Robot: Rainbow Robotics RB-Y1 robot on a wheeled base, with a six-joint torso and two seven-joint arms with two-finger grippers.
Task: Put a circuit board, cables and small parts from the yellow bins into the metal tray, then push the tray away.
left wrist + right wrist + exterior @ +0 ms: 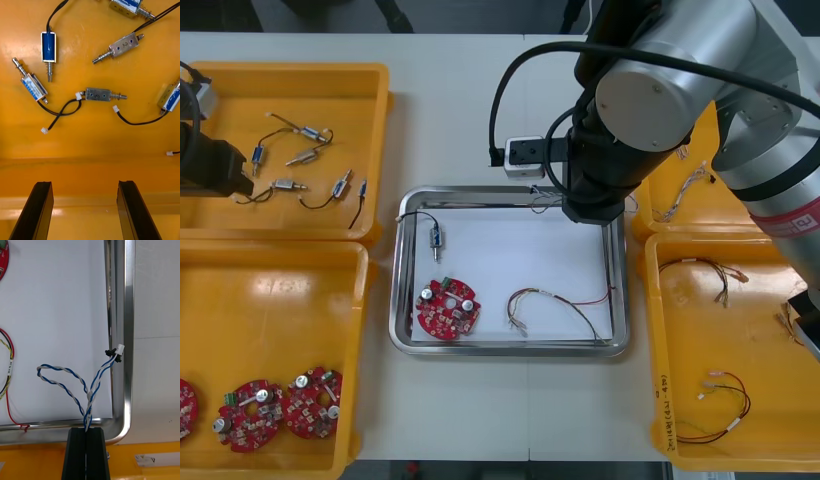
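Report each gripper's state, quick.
Left gripper: open, holding nothing, above the small metal parts in a yellow bin.
Right gripper: closed on the twisted blue and white cable, over the metal tray's corner.

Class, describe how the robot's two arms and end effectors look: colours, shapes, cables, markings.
The right arm has rounded silver-grey shells, a black wrist section, a looping black cable and a red band. A small white box sits by its wrist. The right end effector and left end effector have flat black fingers.
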